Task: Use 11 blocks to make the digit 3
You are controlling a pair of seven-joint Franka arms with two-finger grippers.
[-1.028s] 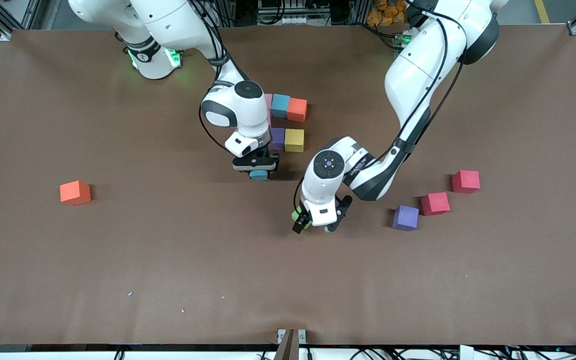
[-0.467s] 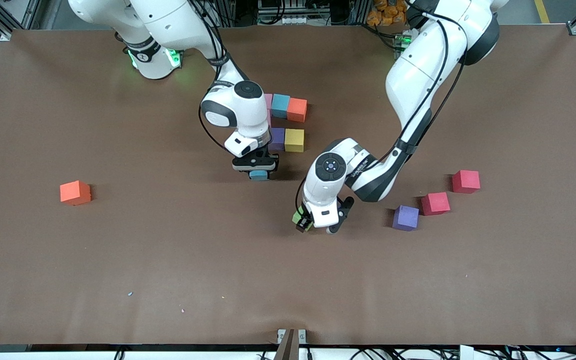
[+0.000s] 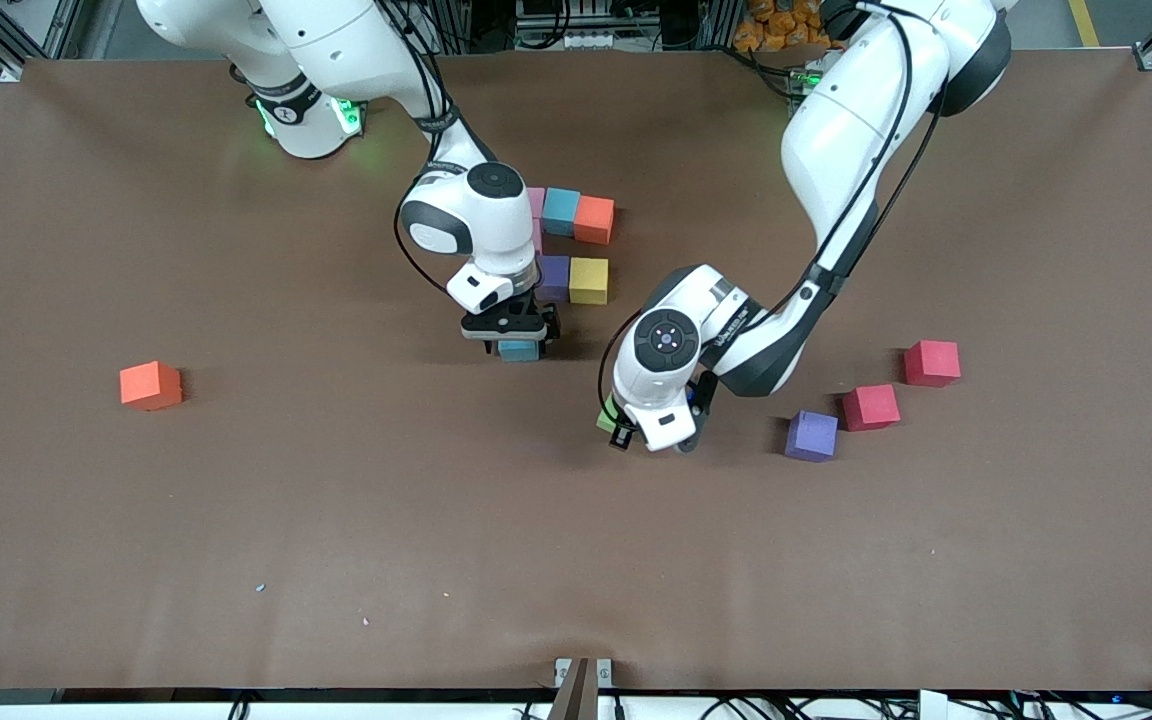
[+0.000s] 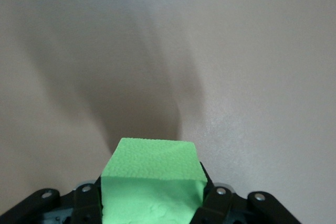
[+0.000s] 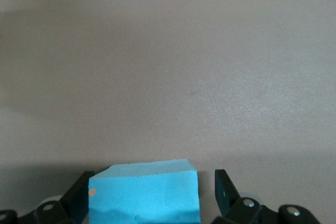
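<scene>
The left end effector (image 3: 652, 438) grips the small green foam cube (image 4: 152, 182) over bare brown counter (image 3: 336, 520) — the right end effector (image 3: 519, 345) stands open around a blue foam cube (image 5: 144, 192), just beside the purple cube (image 3: 554, 278).

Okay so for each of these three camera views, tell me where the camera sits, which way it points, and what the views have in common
Front view: high across the table, facing both arm bases; shows both arms, the left gripper, the right gripper and scattered cubes.
Left wrist view: on the left arm's wrist, looking down past the left gripper at the green cube it grips above the table.
Right wrist view: on the right arm's wrist, looking down; the open right gripper straddles the blue cube.
Shared: the front view also shows the green cube and blue cube.
</scene>
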